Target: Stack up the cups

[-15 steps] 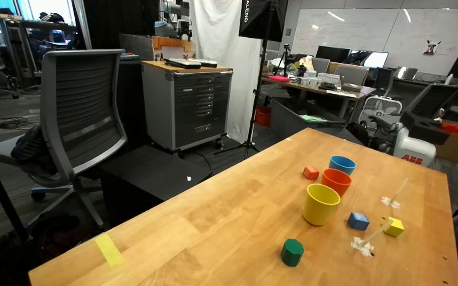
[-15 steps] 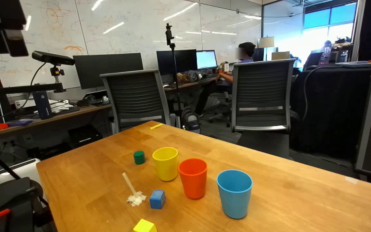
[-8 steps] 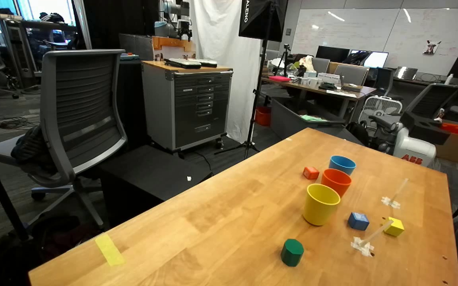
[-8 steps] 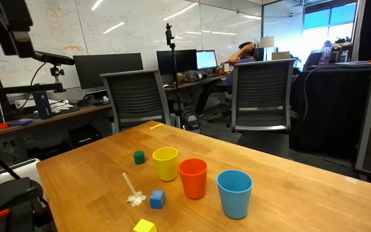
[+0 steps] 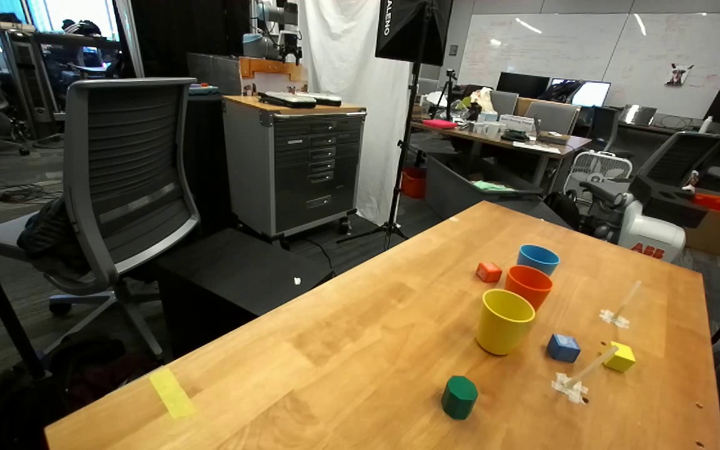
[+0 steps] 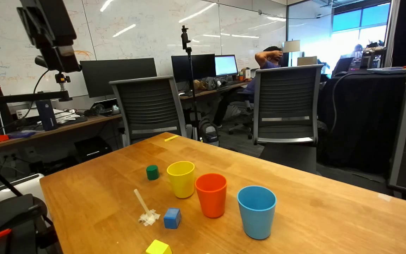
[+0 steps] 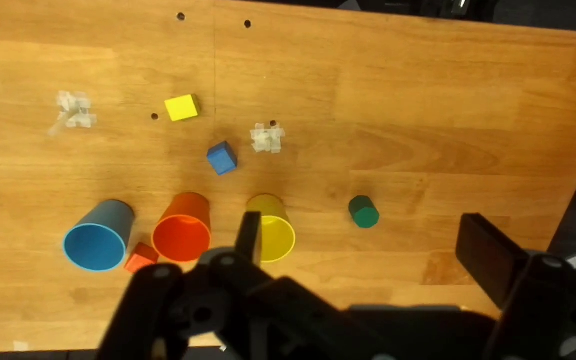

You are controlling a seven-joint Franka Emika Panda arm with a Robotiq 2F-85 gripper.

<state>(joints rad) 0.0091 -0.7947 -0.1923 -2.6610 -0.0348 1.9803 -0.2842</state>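
Note:
Three cups stand upright and apart in a row on the table, mouths up: the yellow cup [image 5: 499,334] [image 6: 182,185] [image 7: 279,235], the red-orange cup [image 5: 529,284] [image 6: 211,201] [image 7: 182,237] in the middle, and the blue cup [image 5: 538,257] [image 6: 257,220] [image 7: 95,246]. My gripper [image 7: 360,220] is wide open and empty, high above the table. In the wrist view its left finger covers part of the yellow cup, without touching it. Part of the gripper also shows at the upper left of an exterior view [image 6: 60,58].
A green block [image 7: 365,216] lies beside the yellow cup. A red block [image 7: 141,257] lies between the blue and red-orange cups. A blue block [image 7: 222,159] and a yellow block [image 7: 182,107] lie nearby. Two sticks are taped upright at the tape patches [image 7: 268,138] [image 7: 74,109].
My gripper has moved right and slightly down in an exterior view, further over the table. The cups and blocks have not moved. A seated person in the background has raised an arm.

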